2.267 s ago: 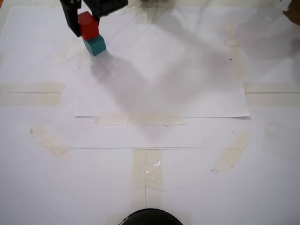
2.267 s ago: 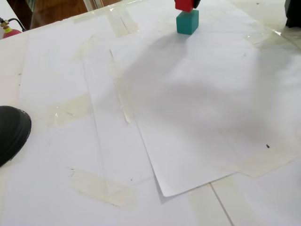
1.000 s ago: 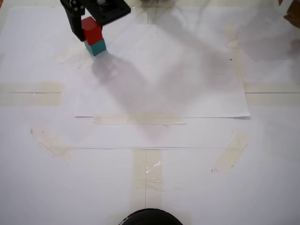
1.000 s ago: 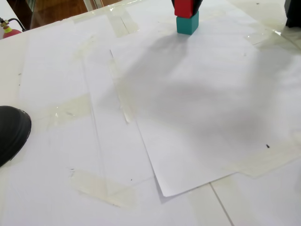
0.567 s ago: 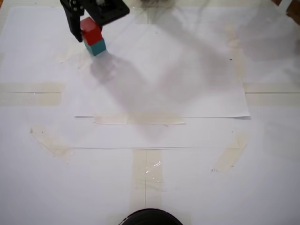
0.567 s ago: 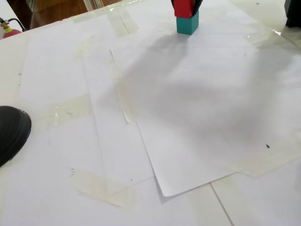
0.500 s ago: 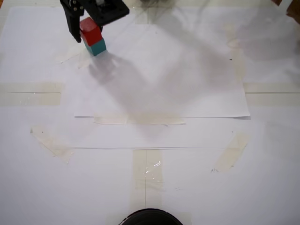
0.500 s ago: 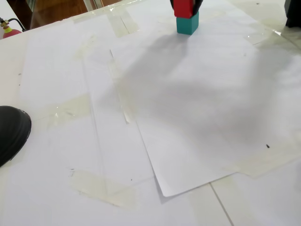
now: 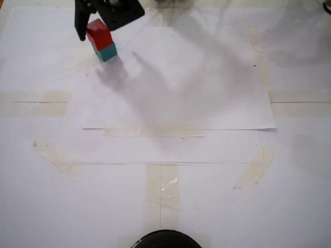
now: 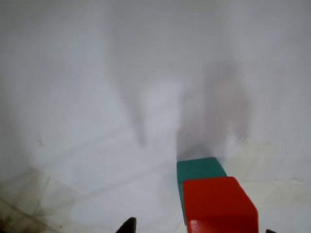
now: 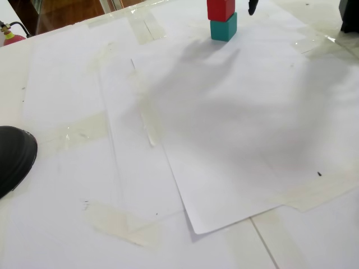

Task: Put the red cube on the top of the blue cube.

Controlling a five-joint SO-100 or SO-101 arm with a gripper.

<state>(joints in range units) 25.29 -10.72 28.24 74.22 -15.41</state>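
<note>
The red cube (image 9: 98, 34) rests on top of the blue cube (image 9: 107, 52) at the far left of the paper in a fixed view. Both fixed views show the stack, with the red cube (image 11: 220, 9) sitting squarely on the teal-coloured blue cube (image 11: 224, 28). My gripper (image 9: 99, 25) hangs over the stack, open, its dark fingers standing off either side of the red cube. In the wrist view the red cube (image 10: 219, 204) covers most of the blue cube (image 10: 199, 168), and the gripper (image 10: 197, 228) shows only two fingertips at the bottom edge. One fingertip (image 11: 252, 7) hangs clear to the right.
A white sheet (image 9: 207, 103) is taped onto the white table. A black round object (image 9: 165, 240) sits at the near edge, also seen as the black round object (image 11: 14, 157) at the left. A dark item (image 11: 350, 14) stands at the top right corner.
The fingers have spread away from the red cube and lifted slightly. The red cube stays put on the blue cube.
</note>
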